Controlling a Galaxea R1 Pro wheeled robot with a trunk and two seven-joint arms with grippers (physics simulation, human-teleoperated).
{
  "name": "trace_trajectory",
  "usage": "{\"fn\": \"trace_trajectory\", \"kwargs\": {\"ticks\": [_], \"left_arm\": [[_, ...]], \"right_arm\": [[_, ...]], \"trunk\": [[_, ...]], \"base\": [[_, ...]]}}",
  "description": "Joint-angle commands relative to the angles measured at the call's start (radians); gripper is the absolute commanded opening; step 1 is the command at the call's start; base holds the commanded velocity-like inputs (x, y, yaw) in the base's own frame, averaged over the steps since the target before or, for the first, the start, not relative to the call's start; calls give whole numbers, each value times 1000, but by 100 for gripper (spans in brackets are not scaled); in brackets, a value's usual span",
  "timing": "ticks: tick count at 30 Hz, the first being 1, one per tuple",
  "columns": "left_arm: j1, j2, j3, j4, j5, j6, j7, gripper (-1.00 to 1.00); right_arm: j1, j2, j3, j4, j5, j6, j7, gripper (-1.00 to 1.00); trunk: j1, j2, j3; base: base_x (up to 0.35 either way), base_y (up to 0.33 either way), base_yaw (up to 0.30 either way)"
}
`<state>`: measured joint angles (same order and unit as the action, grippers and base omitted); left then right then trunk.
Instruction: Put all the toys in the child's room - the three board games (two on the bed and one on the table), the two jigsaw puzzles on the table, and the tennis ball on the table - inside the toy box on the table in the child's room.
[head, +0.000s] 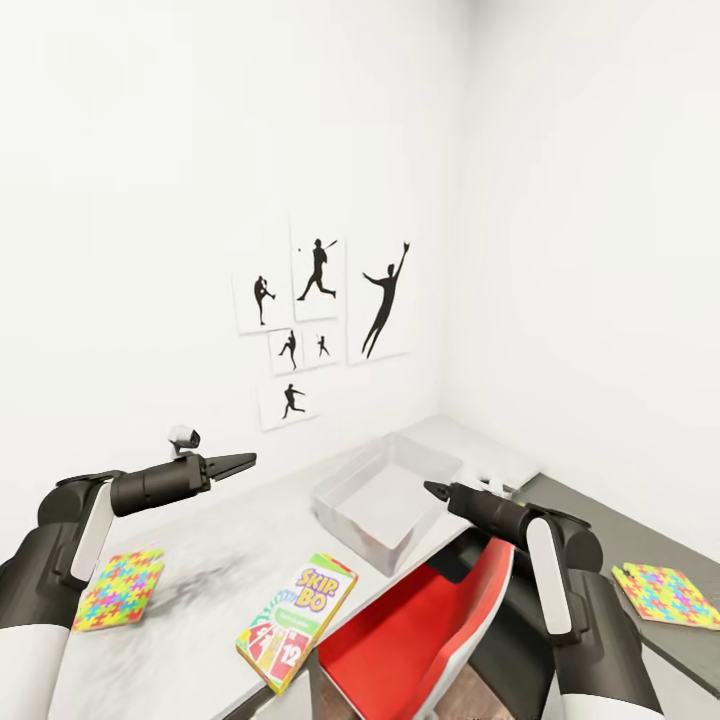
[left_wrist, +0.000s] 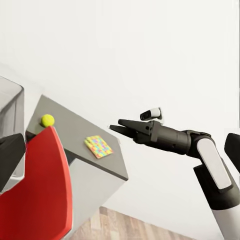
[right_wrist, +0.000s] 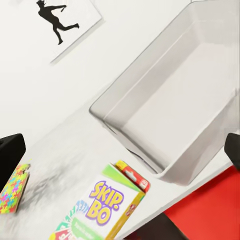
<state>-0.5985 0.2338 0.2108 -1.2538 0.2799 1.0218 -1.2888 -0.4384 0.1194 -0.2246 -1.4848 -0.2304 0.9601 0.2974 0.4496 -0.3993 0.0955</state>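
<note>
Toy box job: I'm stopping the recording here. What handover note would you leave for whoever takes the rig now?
Left gripper: open, empty, above the table.
Right gripper: open, empty, beside the toy box.
Toy box: on the table, nothing in it.
On the table: Skip-Bo game, one puzzle.
On the dark side unit: second puzzle, tennis ball.
Done: nothing boxed yet.
Left: all six toys, including the two games on the bed.
</note>
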Motion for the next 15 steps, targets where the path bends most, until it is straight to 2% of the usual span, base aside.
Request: {"fn": "trace_trajectory", "kwargs": {"ticks": [1, 6, 15], "left_arm": [[0, 0, 0, 0, 2, 8, -1, 100], [0, 0, -1, -1, 2, 8, -1, 100], [0, -1, -1, -12, 2, 10, -1, 100]], "right_arm": [[-1, 1, -3, 0, 5, 5, 8, 100], [-1, 1, -3, 0, 5, 5, 8, 100], [-1, 0, -4, 0, 4, 6, 8, 100]], "trunk": [[0, -1, 0], [0, -1, 2], [0, -1, 2]], "base": [[-1, 0, -218], [0, 0, -114], [0, 0, -18]]}}
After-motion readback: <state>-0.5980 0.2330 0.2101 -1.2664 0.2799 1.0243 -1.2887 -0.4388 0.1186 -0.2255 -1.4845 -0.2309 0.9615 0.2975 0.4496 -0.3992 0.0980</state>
